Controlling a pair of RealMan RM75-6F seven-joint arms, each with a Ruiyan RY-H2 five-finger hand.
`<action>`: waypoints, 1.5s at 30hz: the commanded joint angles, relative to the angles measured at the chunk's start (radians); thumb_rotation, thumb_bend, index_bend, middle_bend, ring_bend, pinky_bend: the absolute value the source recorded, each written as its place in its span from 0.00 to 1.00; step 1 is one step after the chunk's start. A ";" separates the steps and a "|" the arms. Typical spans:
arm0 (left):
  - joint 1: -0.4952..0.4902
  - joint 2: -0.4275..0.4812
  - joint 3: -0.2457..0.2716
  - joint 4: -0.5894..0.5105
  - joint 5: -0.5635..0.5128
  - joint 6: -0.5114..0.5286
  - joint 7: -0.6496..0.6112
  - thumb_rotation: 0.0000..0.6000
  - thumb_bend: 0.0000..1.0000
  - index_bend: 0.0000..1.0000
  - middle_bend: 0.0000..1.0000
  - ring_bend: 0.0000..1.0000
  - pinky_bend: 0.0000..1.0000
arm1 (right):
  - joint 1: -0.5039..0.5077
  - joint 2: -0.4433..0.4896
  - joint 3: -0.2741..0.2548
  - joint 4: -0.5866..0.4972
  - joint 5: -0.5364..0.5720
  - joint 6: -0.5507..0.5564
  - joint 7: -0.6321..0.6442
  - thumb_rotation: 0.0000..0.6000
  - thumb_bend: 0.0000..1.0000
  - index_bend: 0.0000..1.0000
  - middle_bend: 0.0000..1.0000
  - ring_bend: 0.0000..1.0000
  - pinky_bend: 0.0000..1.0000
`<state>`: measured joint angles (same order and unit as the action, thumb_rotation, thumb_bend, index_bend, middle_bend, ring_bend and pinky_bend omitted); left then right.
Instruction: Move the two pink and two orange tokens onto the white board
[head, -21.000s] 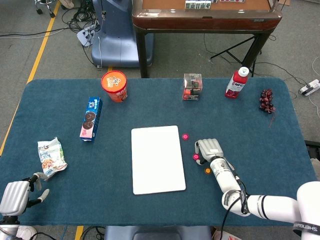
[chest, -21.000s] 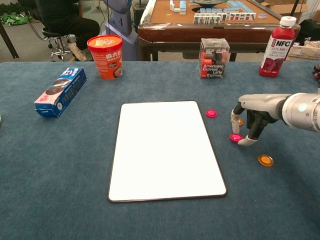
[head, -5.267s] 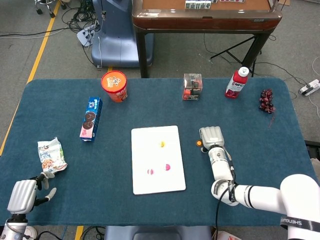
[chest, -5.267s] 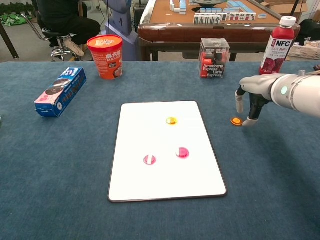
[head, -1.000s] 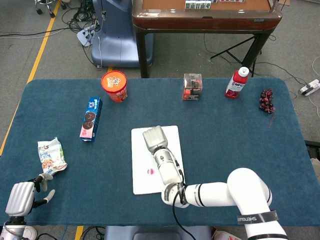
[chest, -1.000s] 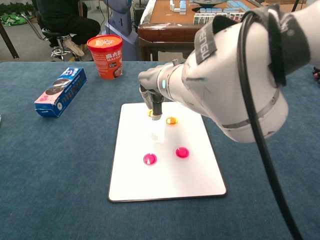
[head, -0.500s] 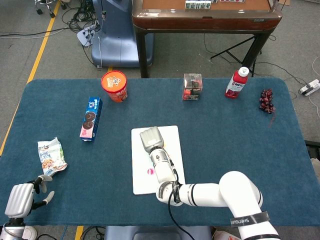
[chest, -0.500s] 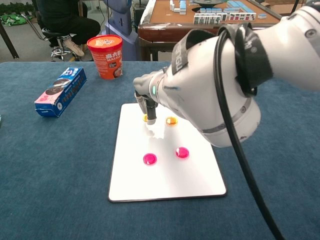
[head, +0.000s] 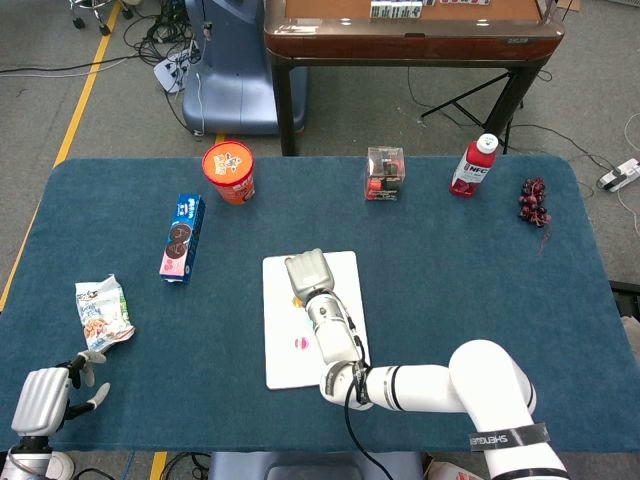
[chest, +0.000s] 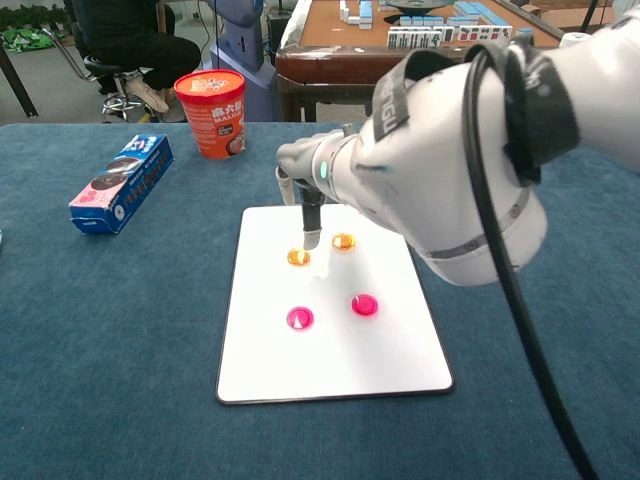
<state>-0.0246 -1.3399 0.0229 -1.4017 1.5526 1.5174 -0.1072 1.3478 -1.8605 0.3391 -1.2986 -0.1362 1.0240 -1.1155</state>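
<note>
The right hand was held over the flat white rectangular board, its fingers pointed down and parted, nothing clasped. Just below the fingertips one round orange token lay, the second orange token just beside them. Two round pink tokens lay nearer the camera. The left hand was seen loosely spread, holding nothing.

I am reading "NFC" on the red juice bottle, and left of that bottle "Americano Express Latte" on the clear box. "SHENG" is showing on the right arm's upper band.
</note>
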 joint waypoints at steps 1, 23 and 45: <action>-0.002 0.002 -0.002 -0.005 0.002 0.000 0.004 1.00 0.28 0.52 0.65 0.64 0.78 | -0.041 0.052 -0.018 -0.056 -0.026 0.027 0.025 1.00 0.08 0.28 1.00 1.00 1.00; -0.084 0.078 -0.062 -0.165 0.008 -0.042 0.080 1.00 0.28 0.51 0.65 0.64 0.78 | -0.461 0.581 -0.222 -0.535 -0.461 0.205 0.391 1.00 0.14 0.38 0.60 0.62 0.72; -0.157 0.216 -0.170 -0.335 -0.090 -0.070 0.230 1.00 0.28 0.48 0.61 0.63 0.78 | -0.967 0.885 -0.418 -0.536 -1.091 0.469 0.962 1.00 0.19 0.44 0.55 0.55 0.55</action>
<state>-0.1770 -1.1313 -0.1429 -1.7292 1.4664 1.4490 0.1147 0.4129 -0.9930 -0.0671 -1.8542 -1.2008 1.4670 -0.1853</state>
